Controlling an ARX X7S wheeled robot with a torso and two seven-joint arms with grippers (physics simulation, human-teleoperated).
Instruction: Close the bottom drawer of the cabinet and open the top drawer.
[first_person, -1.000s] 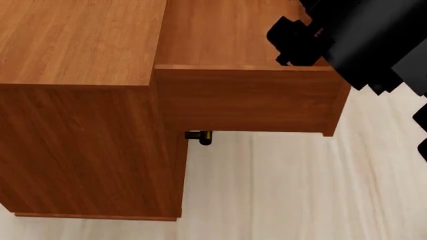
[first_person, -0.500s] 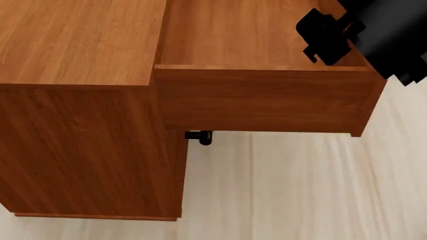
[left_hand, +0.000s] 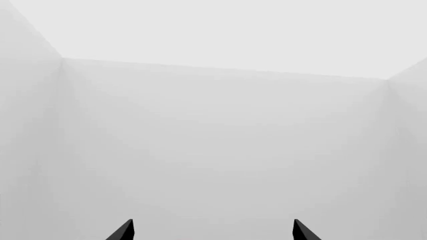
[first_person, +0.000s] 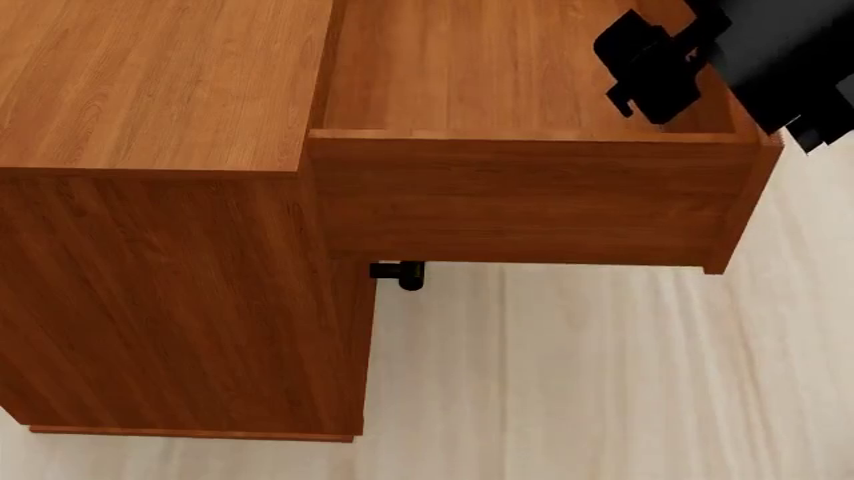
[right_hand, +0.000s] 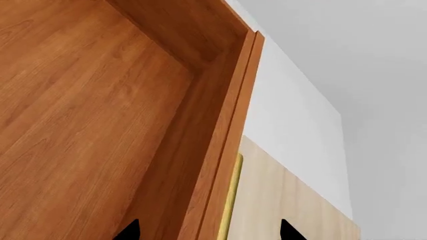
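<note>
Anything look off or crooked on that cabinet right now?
Nothing stands out. The top drawer is pulled out square from the cabinet and looks empty; the right gripper hangs over its front corner.

pale plank floor (first_person: 601, 380), grey walls (left_hand: 220, 140)

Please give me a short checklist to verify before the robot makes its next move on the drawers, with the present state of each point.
1. The top drawer stands pulled out of the cabinet: ok.
2. Top drawer inside is free of objects: ok, only bare wood shows.
3. The bottom drawer is closed: cannot tell, the open top drawer hides it in the head view.
4. The right gripper is open, its tips either side of the drawer front and the brass handle: ok.
5. The left gripper is open, holding nothing: ok, it faces only blank wall.
</note>
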